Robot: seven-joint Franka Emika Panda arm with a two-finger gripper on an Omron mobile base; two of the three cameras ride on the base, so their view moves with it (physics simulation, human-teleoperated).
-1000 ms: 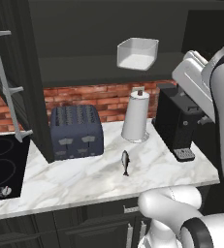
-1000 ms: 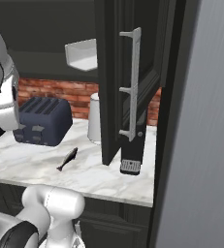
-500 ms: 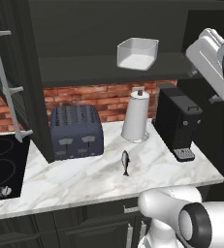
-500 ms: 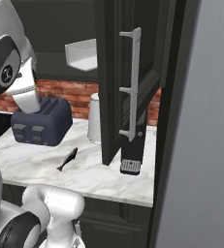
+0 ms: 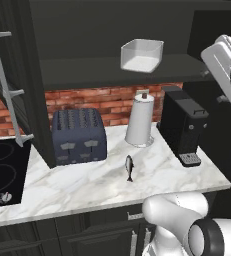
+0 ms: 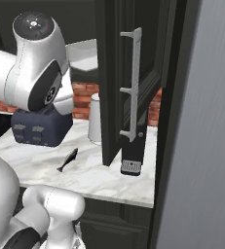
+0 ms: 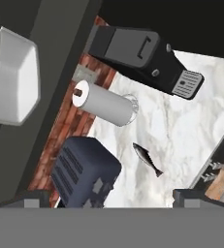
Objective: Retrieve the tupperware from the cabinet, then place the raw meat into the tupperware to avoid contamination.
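tupperware (image 5: pixel 141 55) on cabinet (image 5: pixel 112 70) shelf, seemingly empty; raw meat (image 5: pixel 129 167) on counter (image 5: pixel 87 182)

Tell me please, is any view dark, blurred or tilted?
Left base view: sharp, the cabinet interior dim, the tupperware bright. Right base view: arm and door block much. Hand view: rolled sideways, the fish and paper-towel roll sharp.

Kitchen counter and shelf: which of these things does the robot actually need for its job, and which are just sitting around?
Needed for the job:
- tupperware, on the shelf of the open cabinet
- raw meat, a small fish lying on the marble counter

Just sitting around:
- toaster
- paper-towel roll
- coffee machine
- stovetop
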